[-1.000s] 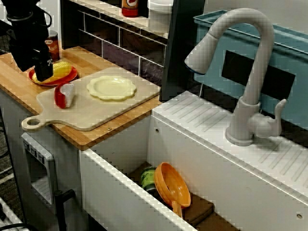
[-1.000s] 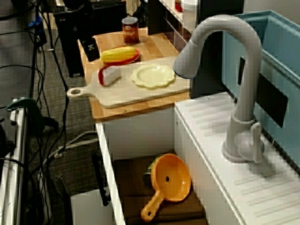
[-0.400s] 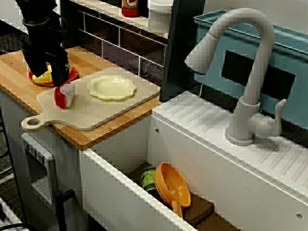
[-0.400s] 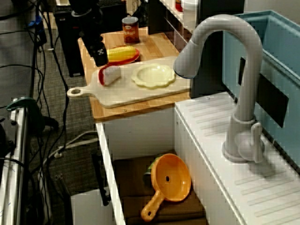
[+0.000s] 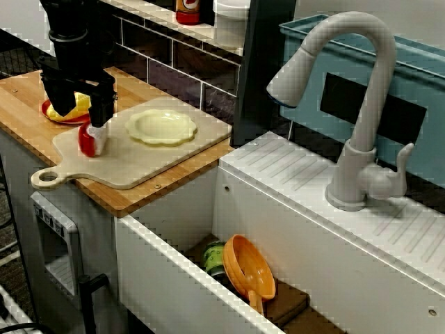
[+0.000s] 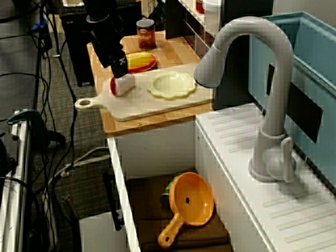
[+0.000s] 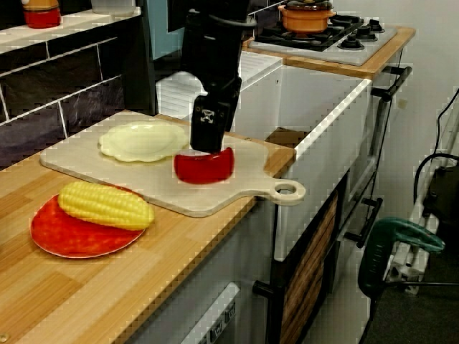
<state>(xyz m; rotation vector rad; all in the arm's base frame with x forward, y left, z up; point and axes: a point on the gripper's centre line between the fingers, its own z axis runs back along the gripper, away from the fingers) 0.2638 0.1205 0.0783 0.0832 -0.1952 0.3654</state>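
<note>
My black gripper (image 5: 81, 115) hangs open over the left end of the cutting board (image 5: 149, 163). One finger (image 5: 101, 111) is just above a red and white wedge (image 5: 92, 138) lying on the board, and whether they touch is unclear. The other finger stands clear of the red plate (image 5: 97, 110) holding a yellow corn cob (image 5: 78, 106). In the view along the counter, the finger (image 7: 209, 122) sits right over the wedge (image 7: 204, 166). The high view by the faucet shows the gripper (image 6: 118, 64) above the wedge (image 6: 122, 85). Nothing is held.
A pale yellow plate (image 5: 161, 126) lies on the board to the right of the wedge. A can (image 6: 146, 32) stands behind the corn. A grey faucet (image 5: 351, 104) rises beside the sink, which holds an orange strainer (image 5: 252, 270) and a green can (image 5: 214, 257). A tiled wall backs the counter.
The gripper moved from over the corn plate toward the board and now hangs over the wedge. The wedge, plates and corn have not moved.
</note>
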